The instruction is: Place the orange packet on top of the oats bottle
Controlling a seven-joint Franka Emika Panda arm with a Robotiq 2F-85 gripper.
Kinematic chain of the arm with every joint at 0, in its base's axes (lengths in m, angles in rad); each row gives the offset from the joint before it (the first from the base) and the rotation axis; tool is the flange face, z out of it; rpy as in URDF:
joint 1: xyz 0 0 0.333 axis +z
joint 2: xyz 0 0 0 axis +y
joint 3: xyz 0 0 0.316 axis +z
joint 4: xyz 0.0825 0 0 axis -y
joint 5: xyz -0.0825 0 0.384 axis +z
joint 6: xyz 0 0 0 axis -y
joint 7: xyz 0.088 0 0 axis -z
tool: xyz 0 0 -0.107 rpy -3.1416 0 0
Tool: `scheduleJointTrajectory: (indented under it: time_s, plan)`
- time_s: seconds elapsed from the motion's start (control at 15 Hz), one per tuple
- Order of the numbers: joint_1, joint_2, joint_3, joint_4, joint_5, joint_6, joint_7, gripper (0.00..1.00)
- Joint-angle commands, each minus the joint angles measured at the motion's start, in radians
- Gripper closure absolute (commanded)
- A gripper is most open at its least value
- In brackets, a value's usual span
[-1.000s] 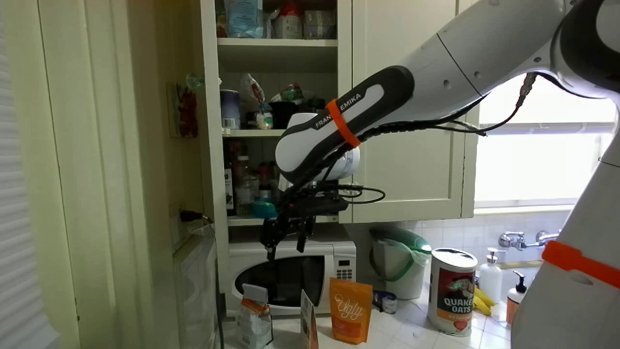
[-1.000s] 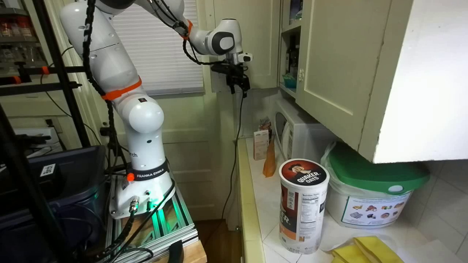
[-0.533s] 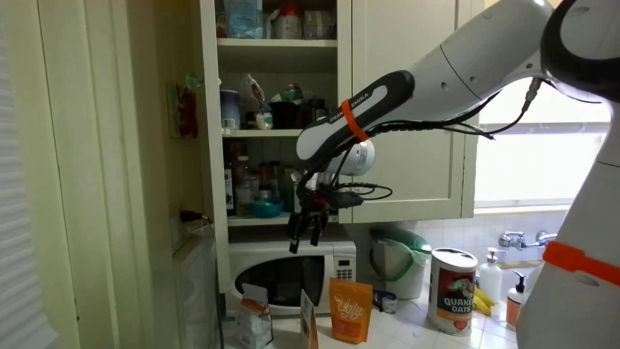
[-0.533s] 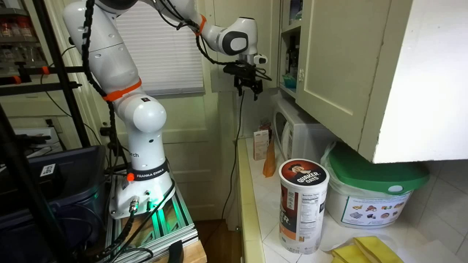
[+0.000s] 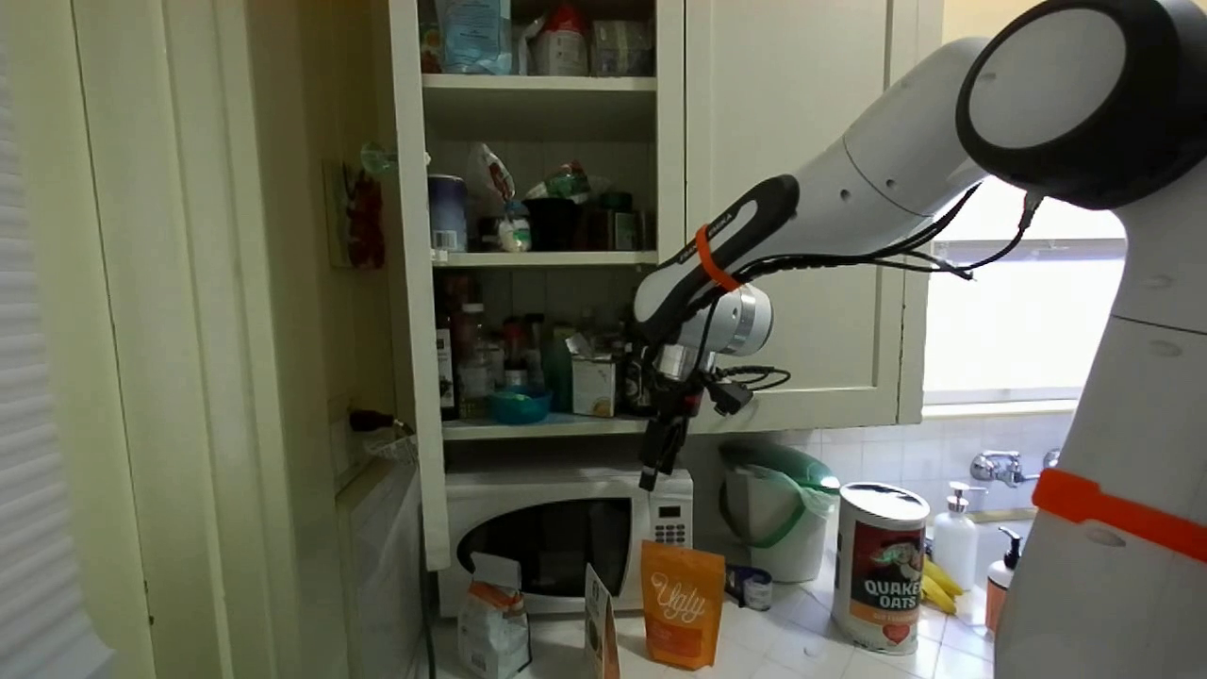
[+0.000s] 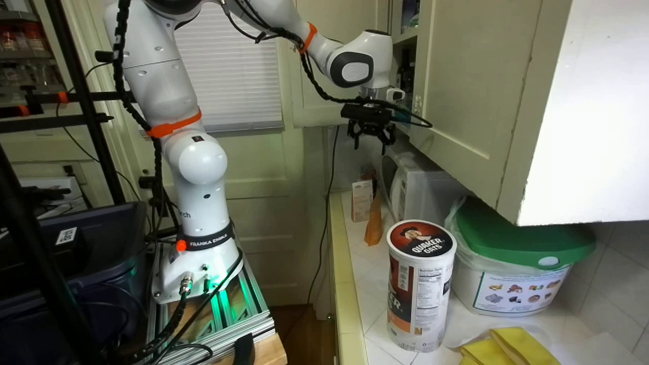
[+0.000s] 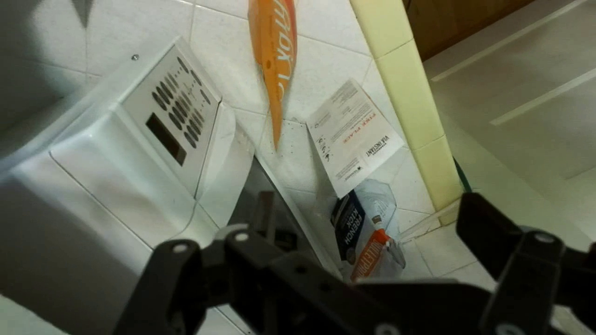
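Observation:
The orange packet (image 5: 684,604) stands upright on the white counter in front of the microwave. It also shows edge-on in an exterior view (image 6: 373,223) and from above at the top of the wrist view (image 7: 278,51). The oats bottle (image 5: 880,566), a tall cylinder with a dark red label, stands upright apart from the packet, nearer the robot base. Its printed lid shows in an exterior view (image 6: 421,241); it is out of the wrist view. My gripper (image 6: 370,150) is open and empty, pointing down, high above the counter near the microwave. It also shows side-on in an exterior view (image 5: 651,483).
A white microwave (image 5: 665,490) stands behind the packet, under open cabinet shelves. A white box (image 6: 361,201) and a white-orange bag (image 5: 495,627) stand beyond the packet. A green-lidded bin (image 6: 512,289) stands beside the oats. A cabinet door (image 6: 471,91) overhangs the counter.
The arm has moved toward the oats bottle side and nearer the cabinet. The gripper has turned and come slightly lower. The orange packet and the oats bottle have not moved.

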Motion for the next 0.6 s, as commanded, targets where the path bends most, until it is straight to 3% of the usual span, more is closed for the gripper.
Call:
scheduleJointTrajectory:
  time_s: [0.0, 0.2, 0.53]
  plan:
    - [-0.061, 0.005, 0.056, 0.002, 0.015, -0.004, -0.014, 0.00]
    - [-0.058, 0.005, 0.063, 0.002, 0.017, -0.004, -0.014, 0.00]
    - [-0.105, -0.032, 0.061, -0.098, 0.047, 0.132, -0.077, 0.00]
